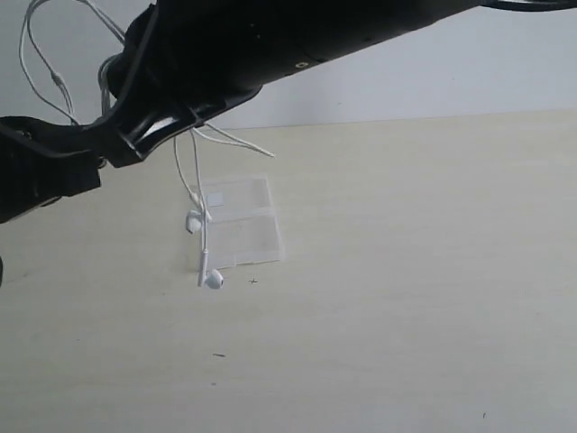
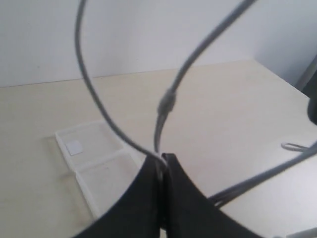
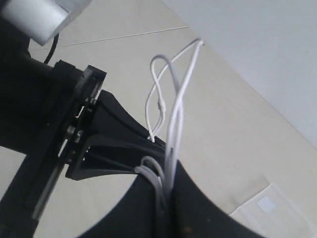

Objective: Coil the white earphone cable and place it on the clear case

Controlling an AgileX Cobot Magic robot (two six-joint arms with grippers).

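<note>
Left gripper [image 2: 162, 161] and right gripper [image 3: 166, 186] both clenched on white earphone cable [image 1: 195, 221]; earbuds [image 1: 214, 280] hang at clear case's [image 1: 248, 239] left edge.

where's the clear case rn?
Exterior view: the clear case lies open and flat on the table, left of centre; the white earphone cable dangles in front of its left edge.

The right arm [image 1: 361, 36] stretches from the upper right across to the left, and the left arm [image 1: 36, 171] comes in from the left edge. The right pincer [image 3: 167, 186] and the left pincer [image 2: 162, 158] sit close together, raised, both clamped tight on the white earphone cable [image 3: 173, 114].
</note>
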